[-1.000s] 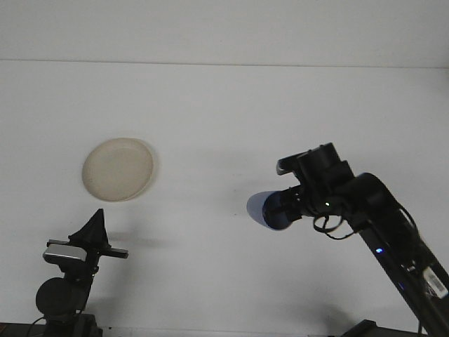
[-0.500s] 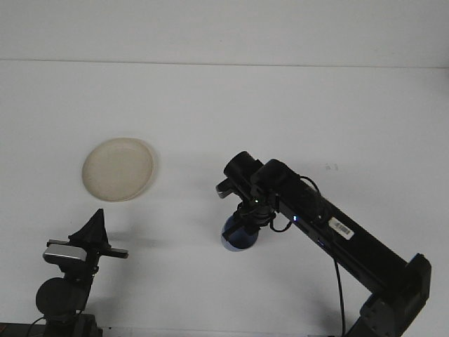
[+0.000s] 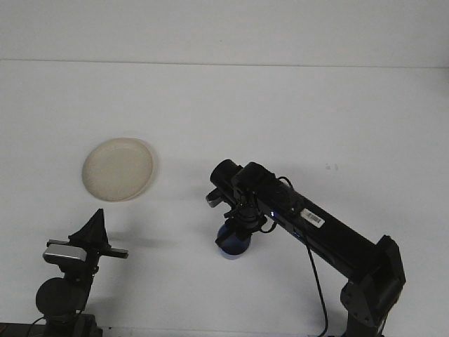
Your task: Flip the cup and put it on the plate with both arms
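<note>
A blue cup (image 3: 232,245) sits low over the white table near the middle, and I cannot tell whether it touches the surface. My right gripper (image 3: 236,229) comes down on it from above and is shut on it, hiding the cup's upper part. A cream plate (image 3: 117,168) lies empty on the table to the left, well apart from the cup. At the lower left, my left gripper (image 3: 97,219) points forward with its fingers together in a point, holding nothing. It is just short of the plate's near edge.
The right arm's black links (image 3: 323,232) stretch diagonally from the lower right corner to the table's middle. The table's far edge (image 3: 224,63) runs along the top of the view.
My right arm has swung left and lower with the cup, from the right side to the table's middle. The cup turned from lying sideways to hanging under the gripper. The left arm stayed still.
</note>
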Robot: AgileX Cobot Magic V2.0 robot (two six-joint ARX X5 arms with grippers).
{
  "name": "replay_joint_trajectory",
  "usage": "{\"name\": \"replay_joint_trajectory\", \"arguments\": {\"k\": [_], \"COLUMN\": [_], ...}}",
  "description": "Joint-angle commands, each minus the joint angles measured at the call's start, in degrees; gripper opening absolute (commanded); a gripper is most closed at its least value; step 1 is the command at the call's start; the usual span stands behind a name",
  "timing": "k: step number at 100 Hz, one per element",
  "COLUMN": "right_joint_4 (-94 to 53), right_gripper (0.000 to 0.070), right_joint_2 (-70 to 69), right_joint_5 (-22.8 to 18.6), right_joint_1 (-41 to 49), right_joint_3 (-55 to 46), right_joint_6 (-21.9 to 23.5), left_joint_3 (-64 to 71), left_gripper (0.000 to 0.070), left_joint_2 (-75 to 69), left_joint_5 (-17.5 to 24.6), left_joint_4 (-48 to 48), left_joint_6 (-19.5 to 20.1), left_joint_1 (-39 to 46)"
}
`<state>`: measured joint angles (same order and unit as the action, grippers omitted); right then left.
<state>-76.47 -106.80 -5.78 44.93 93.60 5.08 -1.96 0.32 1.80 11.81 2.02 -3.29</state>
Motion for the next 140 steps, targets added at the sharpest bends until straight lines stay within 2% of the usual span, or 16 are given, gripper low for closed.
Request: {"name": "replay_joint_trajectory", "arguments": {"k": [1,11,21,66,83,100,120,140], "right_joint_4": [0.5,0.4,0.4,-1.7,-1.9,-1.9,-1.9,2.6], "right_gripper": [0.0201,0.0355,0.0428,0.0429,0.0429,0.0429,0.043,0.0431], "right_joint_2": [-1.4,-1.4,-1.4,2.8,8.0,13.4,18.9,27.4], "right_joint_5": [0.1,0.1,0.0,-0.2,-0.2,-0.2,-0.2,0.0], "right_joint_1": [1.0,1.2,1.2,-0.6,-3.8,-10.9,-23.1,-33.0], "right_joint_3": [1.4,1.4,1.4,4.8,4.8,4.8,4.3,-2.2], "right_joint_6": [-0.6,-0.6,-0.6,-1.1,-2.8,-5.1,-5.4,-5.4], "left_joint_3": [1.2,1.2,1.2,1.2,1.2,1.2,1.2,1.2], "left_gripper": [0.0011,0.0011,0.0011,0.0011,0.0011,0.0011,0.0011,0.0011], "left_joint_2": [-0.1,-0.1,-0.1,-0.1,-0.1,-0.1,-0.1,-0.1], "left_joint_5": [0.1,0.1,0.1,0.1,0.1,0.1,0.1,0.1], "left_joint_4": [0.7,0.7,0.7,0.7,0.7,0.7,0.7,0.7], "left_joint_6": [-0.1,-0.1,-0.1,-0.1,-0.1,-0.1,-0.1,-0.1], "left_joint_1": [-0.1,-0.1,-0.1,-0.1,-0.1,-0.1,-0.1,-0.1]}}
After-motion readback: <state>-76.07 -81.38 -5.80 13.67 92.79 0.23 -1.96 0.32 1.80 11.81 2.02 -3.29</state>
